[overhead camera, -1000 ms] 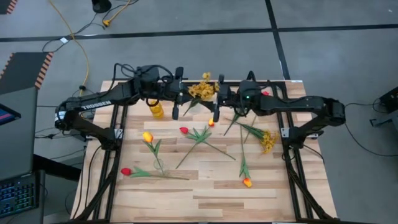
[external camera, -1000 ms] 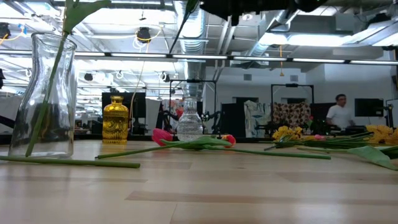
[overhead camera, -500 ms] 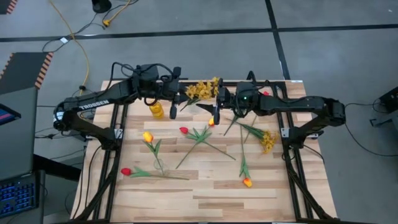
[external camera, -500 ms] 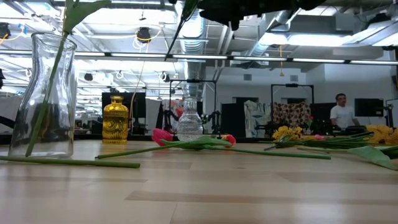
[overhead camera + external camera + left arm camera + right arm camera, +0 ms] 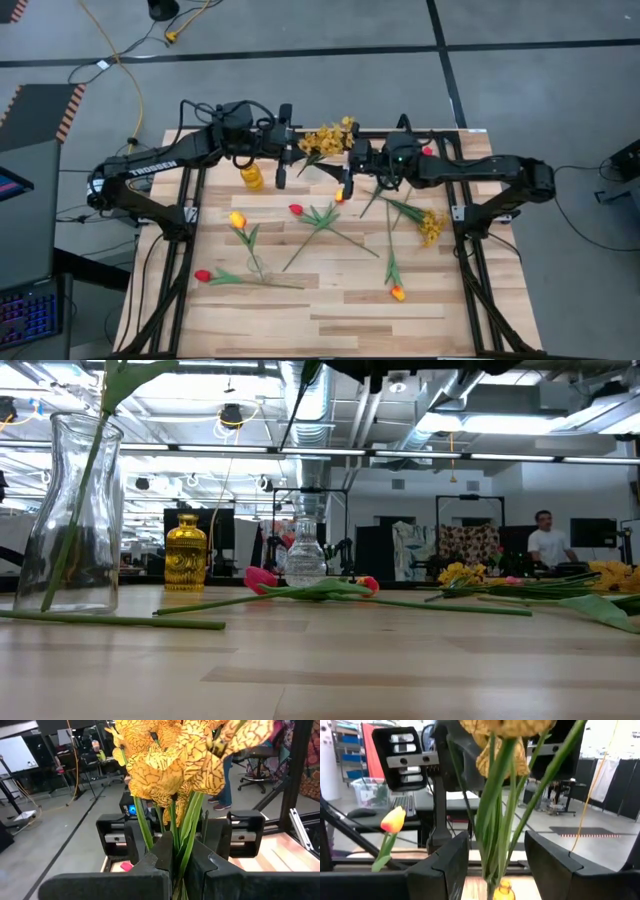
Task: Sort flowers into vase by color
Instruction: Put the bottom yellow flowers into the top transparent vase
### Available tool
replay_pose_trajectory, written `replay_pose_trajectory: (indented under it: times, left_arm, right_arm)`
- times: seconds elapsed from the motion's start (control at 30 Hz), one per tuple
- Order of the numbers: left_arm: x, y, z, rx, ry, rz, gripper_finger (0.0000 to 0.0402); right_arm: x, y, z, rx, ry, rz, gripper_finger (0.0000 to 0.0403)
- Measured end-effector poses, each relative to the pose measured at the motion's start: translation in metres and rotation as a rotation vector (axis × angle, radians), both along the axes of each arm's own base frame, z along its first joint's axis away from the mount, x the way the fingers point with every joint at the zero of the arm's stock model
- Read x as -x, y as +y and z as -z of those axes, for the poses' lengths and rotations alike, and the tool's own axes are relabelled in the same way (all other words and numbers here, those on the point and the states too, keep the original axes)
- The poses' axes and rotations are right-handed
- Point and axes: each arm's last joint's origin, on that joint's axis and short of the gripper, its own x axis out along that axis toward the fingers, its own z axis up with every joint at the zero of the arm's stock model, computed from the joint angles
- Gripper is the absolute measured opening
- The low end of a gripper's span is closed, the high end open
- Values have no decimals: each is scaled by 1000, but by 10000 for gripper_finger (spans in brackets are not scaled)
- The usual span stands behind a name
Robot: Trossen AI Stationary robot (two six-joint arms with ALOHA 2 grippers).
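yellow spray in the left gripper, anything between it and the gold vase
Nothing visible blocks it. The left gripper holds the yellow spray in the air, right of the gold vase; the open right gripper flanks its stems.

A spray of mustard-yellow blossoms [image 5: 326,137] on green stems hangs above the far edge of the counter [image 5: 330,320], its stems clamped in the left end effector [image 5: 291,155]. On the wood lie the other flowers: a red tulip [image 5: 295,210] at the middle, its green stem angled toward the near side; a yellow-orange tulip [image 5: 237,220] to its left; a second red tulip [image 5: 203,275] near the left front, stem stretched flat rightward; a small orange tulip [image 5: 398,293] toward the right front; and a second yellow spray [image 5: 432,226] lying near the right edge.
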Motion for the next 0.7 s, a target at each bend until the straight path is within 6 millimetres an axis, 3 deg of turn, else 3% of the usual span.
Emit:
replay_pose_trajectory:
  times: [0.43, 0.7]
  left_arm:
    - [-2, -6, -3, -7, -30, 4, 7]
    - [-2, -5, -3, -14, -28, -35, 7]
  right_arm:
    - [-8, -1, 5, 6, -37, 18, 211]
    - [-8, 0, 5, 7, -42, 15, 101]
